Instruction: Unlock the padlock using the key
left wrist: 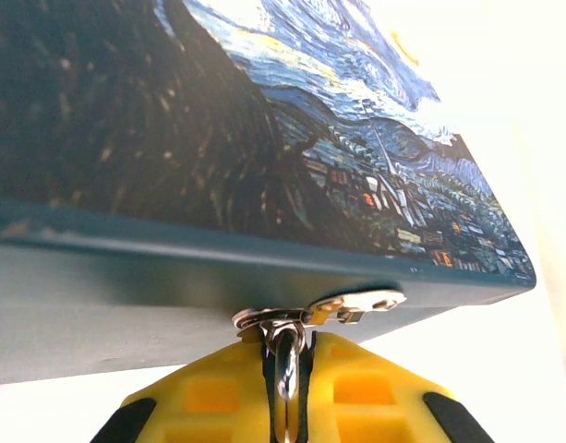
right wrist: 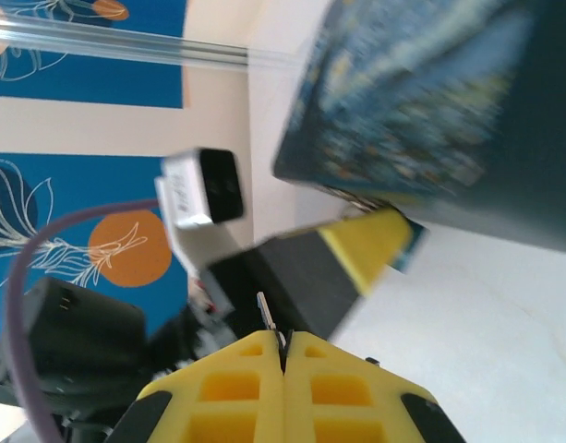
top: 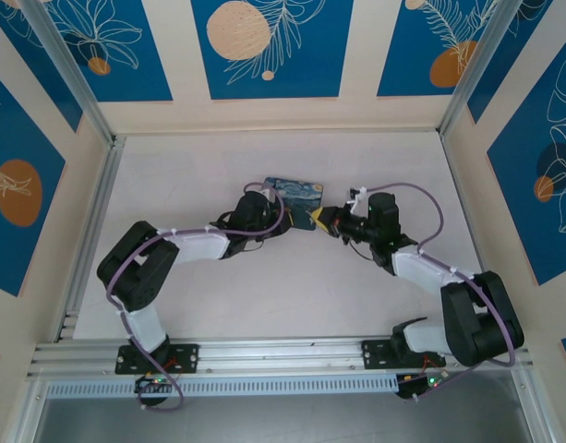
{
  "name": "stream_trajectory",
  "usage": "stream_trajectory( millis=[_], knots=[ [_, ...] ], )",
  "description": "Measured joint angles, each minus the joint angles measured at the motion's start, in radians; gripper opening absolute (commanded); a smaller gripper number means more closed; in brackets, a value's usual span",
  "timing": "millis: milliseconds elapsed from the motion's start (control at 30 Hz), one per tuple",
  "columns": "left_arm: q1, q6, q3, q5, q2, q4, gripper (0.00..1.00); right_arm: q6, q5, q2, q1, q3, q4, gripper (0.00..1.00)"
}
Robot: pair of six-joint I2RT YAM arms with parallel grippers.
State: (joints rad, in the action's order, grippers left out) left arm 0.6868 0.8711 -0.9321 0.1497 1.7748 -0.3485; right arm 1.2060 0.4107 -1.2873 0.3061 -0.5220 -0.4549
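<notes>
The painted box (left wrist: pixel 264 138) fills the upper part of the left wrist view, and a metal hasp (left wrist: pixel 356 303) sits on its near side. A silvery padlock (left wrist: pixel 288 369) hangs from the hasp, pinched between the yellow fingers of my left gripper (left wrist: pixel 286 343), which is shut on it. From above, the left gripper (top: pixel 274 216) sits at the box's (top: pixel 296 196) front edge. My right gripper (right wrist: pixel 283 343) is shut on the key (right wrist: pixel 266 312); its thin grey blade sticks out past the fingertips, pointing toward the left gripper's yellow finger (right wrist: pixel 370 245). The right gripper (top: pixel 331 221) is close beside the left one.
The box (right wrist: pixel 430 111) lies in the middle of the white table (top: pixel 264 295). Blue patterned walls enclose the table on three sides, with aluminium rails (top: pixel 264 355) along the near edge. The left arm's camera housing (right wrist: pixel 204 189) hangs close in front of the right gripper.
</notes>
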Motion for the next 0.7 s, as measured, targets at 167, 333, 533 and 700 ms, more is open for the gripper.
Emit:
stream_trajectory(
  millis=[167, 333, 533, 700],
  knots=[
    [-0.009, 0.048, 0.008, 0.052, -0.031, -0.002, 0.00, 0.055, -0.026, 0.011, 0.040, 0.077, -0.012, 0.00],
    [-0.015, 0.096, 0.043, 0.080, -0.083, -0.006, 0.00, 0.103, -0.047, -0.008, 0.097, 0.082, -0.069, 0.00],
    [-0.031, 0.119, 0.055, 0.087, -0.132, 0.029, 0.00, 0.142, -0.072, -0.058, 0.124, 0.082, -0.127, 0.00],
    [-0.032, 0.098, 0.034, 0.096, -0.140, 0.118, 0.00, 0.148, -0.075, -0.096, 0.115, 0.070, -0.149, 0.00]
  ],
)
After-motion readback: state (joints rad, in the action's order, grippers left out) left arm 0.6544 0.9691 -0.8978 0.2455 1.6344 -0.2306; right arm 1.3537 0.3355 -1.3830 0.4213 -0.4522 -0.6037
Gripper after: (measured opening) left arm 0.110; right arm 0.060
